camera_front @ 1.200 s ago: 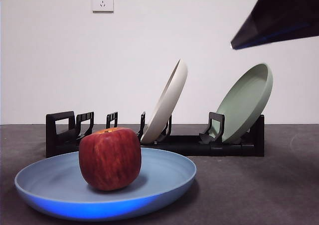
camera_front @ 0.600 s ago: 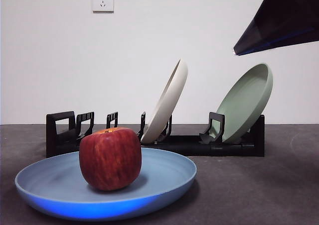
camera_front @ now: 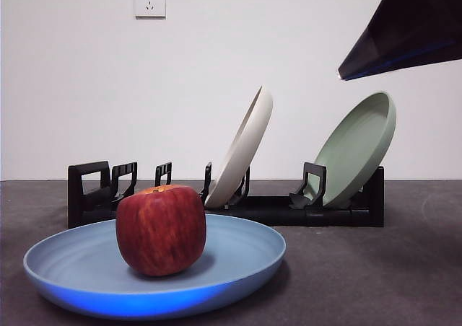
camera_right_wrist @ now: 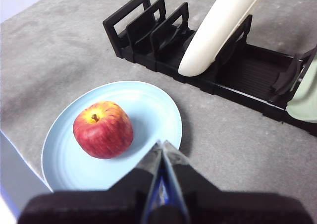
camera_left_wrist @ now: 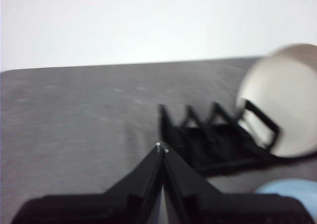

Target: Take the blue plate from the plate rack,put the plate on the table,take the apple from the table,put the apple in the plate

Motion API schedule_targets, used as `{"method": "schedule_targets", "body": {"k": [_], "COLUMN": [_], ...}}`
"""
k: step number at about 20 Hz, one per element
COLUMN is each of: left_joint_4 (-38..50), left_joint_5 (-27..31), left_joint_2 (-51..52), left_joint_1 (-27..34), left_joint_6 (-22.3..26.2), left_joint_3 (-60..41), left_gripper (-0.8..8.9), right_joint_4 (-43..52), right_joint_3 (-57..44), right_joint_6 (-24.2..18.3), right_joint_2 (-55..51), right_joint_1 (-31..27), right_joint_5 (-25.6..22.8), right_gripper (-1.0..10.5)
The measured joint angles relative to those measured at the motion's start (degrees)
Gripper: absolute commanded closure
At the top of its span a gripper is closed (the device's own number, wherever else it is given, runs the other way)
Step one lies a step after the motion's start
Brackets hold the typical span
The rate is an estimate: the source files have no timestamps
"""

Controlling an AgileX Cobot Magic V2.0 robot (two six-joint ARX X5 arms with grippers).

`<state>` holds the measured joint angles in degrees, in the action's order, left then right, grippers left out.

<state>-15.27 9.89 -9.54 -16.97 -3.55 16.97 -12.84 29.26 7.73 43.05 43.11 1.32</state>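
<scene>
Dark red, the apple (camera_right_wrist: 103, 129) is sitting in the blue plate (camera_right_wrist: 141, 106), apart from the right gripper (camera_right_wrist: 161, 145), which is hovering off to the right with jaws together.

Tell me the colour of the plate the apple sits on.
Light blue; the blue plate shows best in the right wrist view.

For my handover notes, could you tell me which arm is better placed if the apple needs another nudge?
Probably the right: its shut gripper hangs to the right of the blue plate and the apple. The left gripper faces the dish rack.
</scene>
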Motion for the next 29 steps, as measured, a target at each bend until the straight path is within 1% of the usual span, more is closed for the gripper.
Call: {"method": "schedule_targets", "body": {"k": [2, 4, 6, 9, 13, 18, 29], "left_joint_4": [1.90, 2.03, 2.03, 2.14, 2.67, 2.93, 2.95], "left_joint_5": [-3.39, -4.66, -5.60, -5.66, -6.01, -7.26, -7.30], "left_joint_2": [2.91, 4.68, 5.90, 7.41, 9.07, 9.20, 9.20], "left_joint_1": [7.43, 12.44, 15.74, 18.51, 19.50, 19.50, 19.50], "left_joint_6": [0.00, 0.00, 0.00, 0.09, 0.13, 0.09, 0.09], "left_joint_3": [-4.46, -8.09, -10.34, -12.85, -15.19, -15.32, -15.34], "left_gripper": [8.16, 8.16, 8.16, 8.16, 8.16, 8.16, 8.16], "right_joint_4": [0.00, 0.00, 0.00, 0.00, 0.00, 0.00, 0.00], "right_joint_3": [0.00, 0.00, 0.00, 0.00, 0.00, 0.00, 0.00], "right_joint_6": [0.02, 0.02, 0.00, 0.00, 0.02, 0.00, 0.00], "right_joint_2": [0.00, 0.00, 0.00, 0.00, 0.00, 0.00, 0.00], "right_joint_1": [0.00, 0.00, 0.00, 0.00, 0.00, 0.00, 0.00], "right_joint_5": [0.02, 0.02, 0.00, 0.02, 0.00, 0.00, 0.00], "right_gripper": [9.6, 9.6, 9.6, 9.6, 9.6, 9.6, 9.6]}}
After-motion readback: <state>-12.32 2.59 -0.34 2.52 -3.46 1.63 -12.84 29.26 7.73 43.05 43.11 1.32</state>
